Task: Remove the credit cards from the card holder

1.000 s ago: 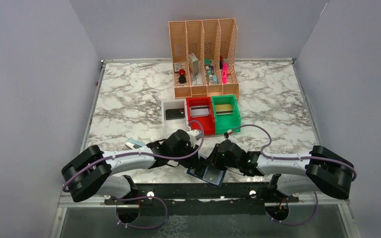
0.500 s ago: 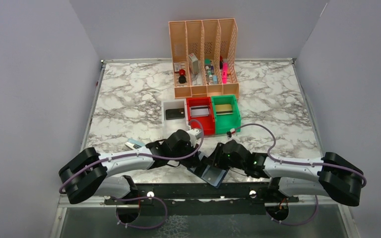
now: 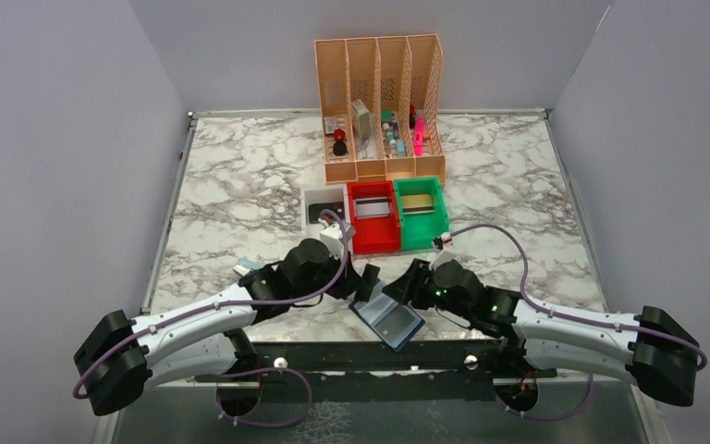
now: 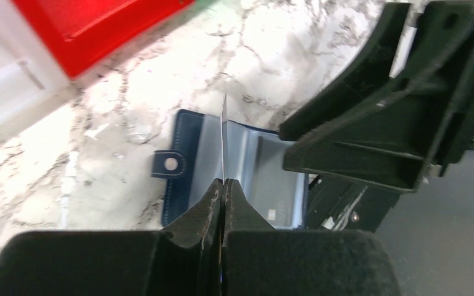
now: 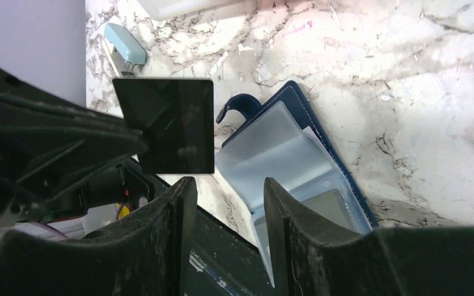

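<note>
The navy card holder (image 3: 390, 321) lies open at the table's near edge, its greyish see-through pockets up; it also shows in the left wrist view (image 4: 191, 145) and the right wrist view (image 5: 296, 154). My left gripper (image 3: 366, 277) (image 4: 223, 182) is shut on a black credit card (image 5: 166, 126), held edge-up above the holder's left panel; the left wrist view shows that card (image 4: 224, 139) edge-on. A greyish card (image 5: 328, 206) sits in a lower pocket. My right gripper (image 3: 409, 280) (image 5: 227, 206) is open and empty, just above the holder's right side.
White bin (image 3: 313, 196) holds a black card, red bin (image 3: 379, 242) a silver card, green bin (image 3: 439, 225) a gold card. The tall orange file rack (image 3: 379, 65) stands behind them. A small light-blue object (image 3: 251, 269) lies left of my left wrist.
My left gripper has risen, with the black card now up out of the holder. My right gripper has lifted too, but is still just above the holder.
</note>
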`<action>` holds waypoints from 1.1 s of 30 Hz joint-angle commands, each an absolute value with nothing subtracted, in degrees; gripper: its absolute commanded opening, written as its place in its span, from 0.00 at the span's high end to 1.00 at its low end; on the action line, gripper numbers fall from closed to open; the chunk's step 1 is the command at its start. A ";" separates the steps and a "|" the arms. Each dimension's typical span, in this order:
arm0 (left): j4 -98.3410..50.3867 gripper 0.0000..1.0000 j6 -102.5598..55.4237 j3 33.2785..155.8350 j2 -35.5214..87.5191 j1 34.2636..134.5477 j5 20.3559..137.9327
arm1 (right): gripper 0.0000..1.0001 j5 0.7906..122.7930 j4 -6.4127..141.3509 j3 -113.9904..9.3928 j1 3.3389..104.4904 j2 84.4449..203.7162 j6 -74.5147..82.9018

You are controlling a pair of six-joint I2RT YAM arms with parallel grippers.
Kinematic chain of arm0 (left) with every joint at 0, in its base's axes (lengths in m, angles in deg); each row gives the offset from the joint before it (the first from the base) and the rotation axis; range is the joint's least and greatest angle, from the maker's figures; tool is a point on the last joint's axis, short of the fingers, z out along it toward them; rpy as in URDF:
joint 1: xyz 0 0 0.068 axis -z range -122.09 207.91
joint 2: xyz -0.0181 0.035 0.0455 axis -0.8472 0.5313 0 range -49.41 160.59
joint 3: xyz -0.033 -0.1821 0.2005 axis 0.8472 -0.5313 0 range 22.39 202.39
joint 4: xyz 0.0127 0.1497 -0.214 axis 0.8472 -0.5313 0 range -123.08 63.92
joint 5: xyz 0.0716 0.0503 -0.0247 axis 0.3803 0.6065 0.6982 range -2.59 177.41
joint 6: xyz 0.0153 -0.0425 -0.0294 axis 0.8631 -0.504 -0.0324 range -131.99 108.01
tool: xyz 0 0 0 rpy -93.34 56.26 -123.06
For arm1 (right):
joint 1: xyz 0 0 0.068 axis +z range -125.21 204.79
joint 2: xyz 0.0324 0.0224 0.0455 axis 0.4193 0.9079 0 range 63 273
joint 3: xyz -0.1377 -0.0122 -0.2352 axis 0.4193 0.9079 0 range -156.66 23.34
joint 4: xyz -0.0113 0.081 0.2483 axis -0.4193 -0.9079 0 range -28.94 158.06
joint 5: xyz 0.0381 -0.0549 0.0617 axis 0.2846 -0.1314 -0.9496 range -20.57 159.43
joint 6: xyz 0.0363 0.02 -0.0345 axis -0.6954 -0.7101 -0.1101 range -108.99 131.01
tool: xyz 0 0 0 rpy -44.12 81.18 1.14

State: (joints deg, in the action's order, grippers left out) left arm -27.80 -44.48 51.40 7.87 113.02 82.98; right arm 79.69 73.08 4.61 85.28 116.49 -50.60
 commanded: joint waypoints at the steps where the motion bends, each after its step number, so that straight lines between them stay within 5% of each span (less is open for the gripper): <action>1: -28.06 1.00 -45.55 49.54 4.79 110.28 87.71 | 0.50 82.69 76.33 5.09 85.56 114.63 -43.42; 5: -26.37 1.00 -46.08 48.98 3.94 106.46 84.54 | 0.49 82.82 76.74 3.26 84.66 114.66 -38.55; 17: -5.64 1.00 -54.50 41.14 2.22 95.91 59.35 | 0.48 56.51 92.74 0.05 75.06 124.52 -31.65; 33: 0.75 1.00 -55.79 43.92 4.90 90.84 50.38 | 0.59 35.73 107.06 -3.91 65.75 138.48 -35.53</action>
State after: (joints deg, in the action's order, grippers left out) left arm -3.23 -55.36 41.11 4.57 93.24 55.57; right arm 43.04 100.27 -2.49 67.14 136.62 -34.25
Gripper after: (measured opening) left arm 0.008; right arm 0.417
